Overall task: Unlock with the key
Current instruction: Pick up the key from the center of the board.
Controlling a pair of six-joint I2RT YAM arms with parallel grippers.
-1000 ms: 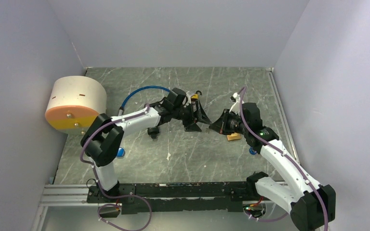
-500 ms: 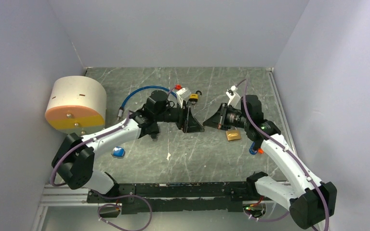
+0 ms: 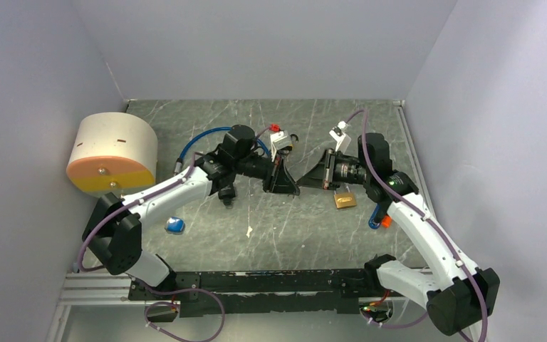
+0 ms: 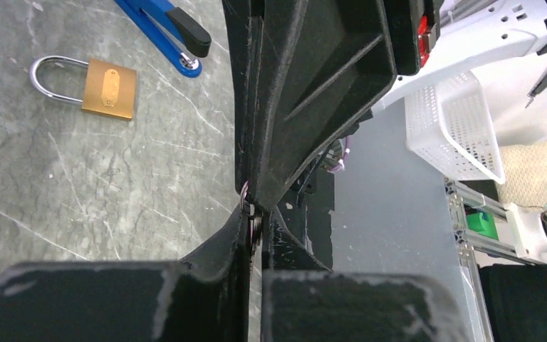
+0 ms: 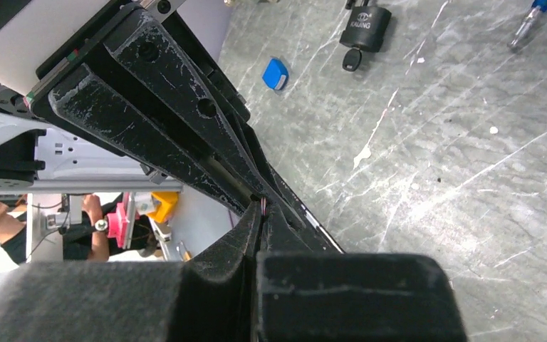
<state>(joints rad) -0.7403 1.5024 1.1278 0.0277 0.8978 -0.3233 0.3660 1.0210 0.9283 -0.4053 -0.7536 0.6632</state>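
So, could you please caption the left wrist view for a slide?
Tip to tip: left gripper meets right gripper, brass padlock lying apart on the table.

Landmark: brass padlock (image 3: 345,200), flat on the grey marbled tabletop (image 3: 313,242).
- Just left of the padlock and slightly behind it: left gripper (image 3: 295,189) and right gripper (image 3: 305,182), meeting tip to tip above the table.
- Further left: black padlock (image 5: 365,30) with a key at its base.
- Left again, nearer the bases: small blue block (image 3: 175,225).
- Far left, at the wall: cream cylindrical drum (image 3: 110,153).
- Left and behind: blue looped cable (image 3: 206,134).
- Just right, slightly nearer: blue-and-black tool (image 3: 381,218).
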